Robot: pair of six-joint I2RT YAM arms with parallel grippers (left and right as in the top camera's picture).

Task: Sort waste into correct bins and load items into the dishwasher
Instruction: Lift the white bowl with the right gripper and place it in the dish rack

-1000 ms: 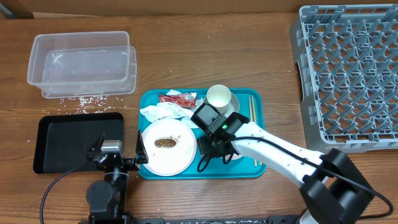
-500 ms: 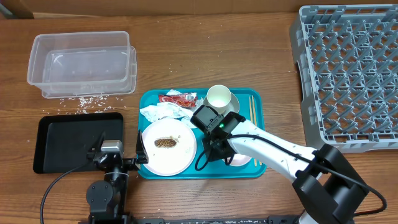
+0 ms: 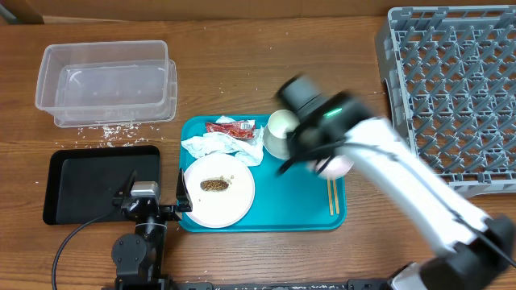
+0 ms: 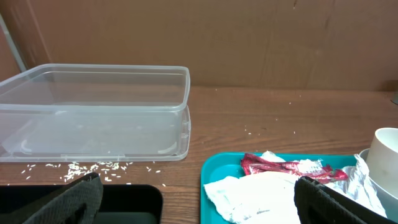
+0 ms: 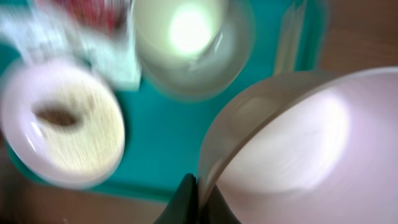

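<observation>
My right gripper point(image 5: 199, 196) is shut on the rim of a small white bowl point(image 5: 298, 143) and holds it tilted above the turquoise tray point(image 3: 274, 217); the view is blurred. From overhead the bowl point(image 3: 337, 167) hangs over the tray's right side, near the chopsticks point(image 3: 331, 193). The cup point(image 3: 280, 129) stands at the tray's back. A plate point(image 3: 234, 201) carries the brown food scrap point(image 3: 215, 184). Behind it lie the napkin point(image 3: 214, 147) and red wrapper point(image 3: 228, 127). My left gripper point(image 4: 205, 208) is open, raised between the black tray point(image 3: 89, 181) and the turquoise tray.
The clear tub point(image 3: 105, 80) sits at the back left with loose rice grains point(image 3: 109, 129) on the table in front of it. The grey dish rack point(image 3: 451, 97) fills the back right. Bare wood lies between the tray and the rack.
My right gripper closed on the bowl's rim at the tray's front and has lifted it up, back and to the right. The chopsticks now show. The left arm has not moved.
</observation>
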